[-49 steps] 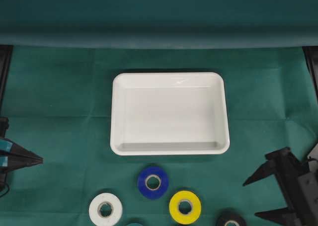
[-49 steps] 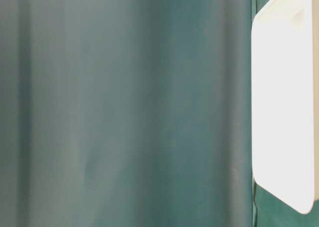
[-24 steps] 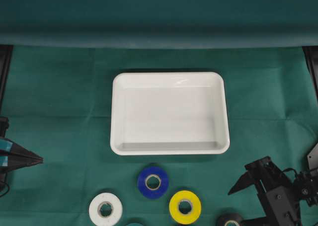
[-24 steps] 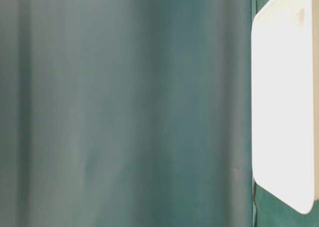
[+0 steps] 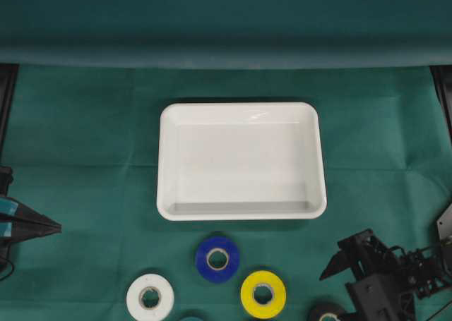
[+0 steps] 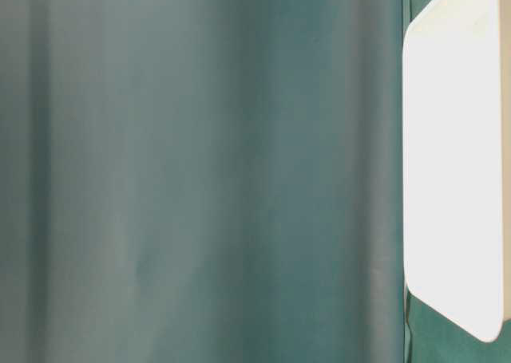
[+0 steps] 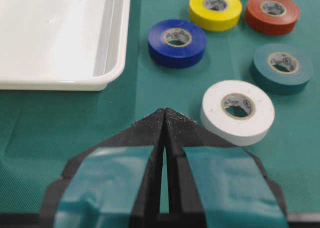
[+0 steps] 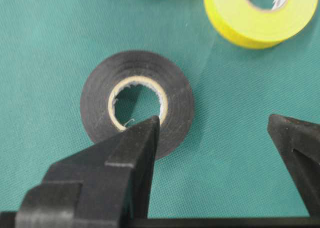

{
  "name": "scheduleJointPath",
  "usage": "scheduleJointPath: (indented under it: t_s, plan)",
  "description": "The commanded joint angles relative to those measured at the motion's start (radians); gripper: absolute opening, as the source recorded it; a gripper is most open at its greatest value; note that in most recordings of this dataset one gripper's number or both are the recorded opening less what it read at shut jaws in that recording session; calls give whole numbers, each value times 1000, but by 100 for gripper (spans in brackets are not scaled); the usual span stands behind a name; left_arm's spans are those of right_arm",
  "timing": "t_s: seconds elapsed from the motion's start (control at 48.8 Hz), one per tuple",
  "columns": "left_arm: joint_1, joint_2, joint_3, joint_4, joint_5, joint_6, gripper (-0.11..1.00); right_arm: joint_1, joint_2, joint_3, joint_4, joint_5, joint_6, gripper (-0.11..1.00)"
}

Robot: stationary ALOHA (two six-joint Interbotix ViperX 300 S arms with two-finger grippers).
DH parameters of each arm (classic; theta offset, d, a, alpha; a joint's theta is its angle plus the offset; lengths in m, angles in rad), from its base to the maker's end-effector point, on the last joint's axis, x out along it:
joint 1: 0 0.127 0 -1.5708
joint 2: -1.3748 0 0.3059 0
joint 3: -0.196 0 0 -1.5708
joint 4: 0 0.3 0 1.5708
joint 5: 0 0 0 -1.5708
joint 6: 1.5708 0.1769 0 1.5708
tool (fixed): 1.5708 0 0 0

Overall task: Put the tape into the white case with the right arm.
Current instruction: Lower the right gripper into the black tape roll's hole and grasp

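A dark green cloth covers the whole table, faintly creased in straight fold lines. At the far edge it rises into a long rolled ridge running left to right (its top shaded darker). Black frame parts show at the far left and far right edges. The light is even and soft, with little shadow.

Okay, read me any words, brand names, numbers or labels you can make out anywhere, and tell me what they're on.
No text can be read in any view.
Inner core labels of the white tape roll, blue tape roll and teal tape roll: tiny dark marks, too small and blurred to read.
The white case: no print visible.
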Motion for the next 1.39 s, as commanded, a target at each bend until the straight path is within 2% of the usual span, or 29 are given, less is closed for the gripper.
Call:
scheduleJointPath:
  t_s: [0.0, 0.471, 0.902, 0.963, 1.086, 1.168, 1.25, 1.373]
  plan:
    - [2, 8, -11, 0, -5, -2, 0, 3, 31, -31, 0, -9, 2, 64]
    - [2, 2, -5, 0, -6, 0, 0, 5, 184, -110, 0, -6, 2, 64]
    - [2, -15, -2, 0, -5, -2, 0, 3, 202, -120, 0, 2, 2, 62]
    - [2, -15, -2, 0, -5, 0, 0, 3, 202, -120, 0, 12, 2, 56]
    - [2, -15, -2, 0, -5, -2, 0, 3, 202, -124, 2, 60, 2, 22]
    - [2, -15, -2, 0, -5, -2, 0, 5, 202, -132, 2, 89, 2, 7]
    - [2, -15, 0, -2, -6, -2, 0, 5, 202, -140, 2, 104, 2, -1]
    - [2, -15, 0, 0, -5, -9, 0, 12, 202, -149, 2, 106, 2, -1]
